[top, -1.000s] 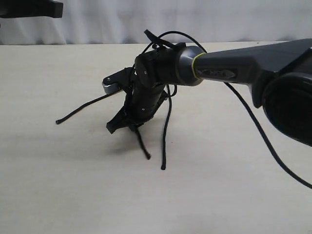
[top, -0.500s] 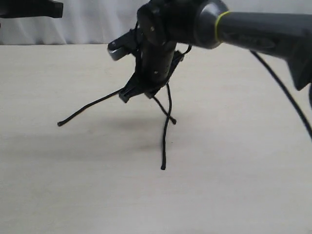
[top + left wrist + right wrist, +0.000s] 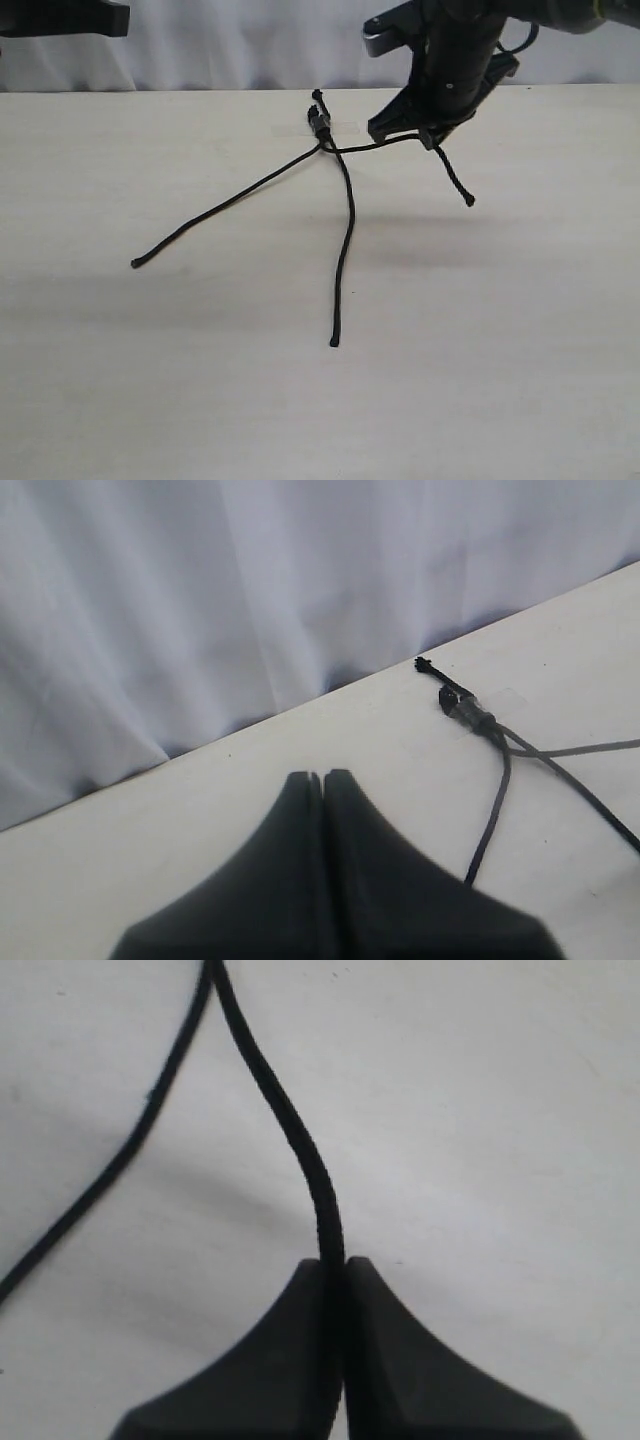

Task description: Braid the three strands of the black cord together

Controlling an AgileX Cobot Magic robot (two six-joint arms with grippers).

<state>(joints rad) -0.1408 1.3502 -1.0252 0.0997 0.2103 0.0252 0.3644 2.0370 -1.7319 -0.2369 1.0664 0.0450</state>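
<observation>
The black cord's knotted, taped end (image 3: pixel 319 120) lies at the far middle of the table (image 3: pixel 150 380); it also shows in the left wrist view (image 3: pixel 466 708). From it one strand (image 3: pixel 225 206) runs out to the front left and a second strand (image 3: pixel 346 250) runs toward the front. The third strand (image 3: pixel 372 146) is lifted to the right, pinched in my right gripper (image 3: pixel 428 137), which is shut on it (image 3: pixel 334 1265); its free tip (image 3: pixel 469 201) dangles below. My left gripper (image 3: pixel 322 777) is shut on nothing, hovering near the table's far left.
A white curtain (image 3: pixel 230 45) hangs behind the far table edge. The left arm (image 3: pixel 60 18) sits at the top left corner. The right arm's body (image 3: pixel 460 50) hangs over the far right of the table.
My right gripper has risen from the table's middle and swung to the far right, carrying one strand across the front-running strand. The other two strands stayed nearly where they were.
</observation>
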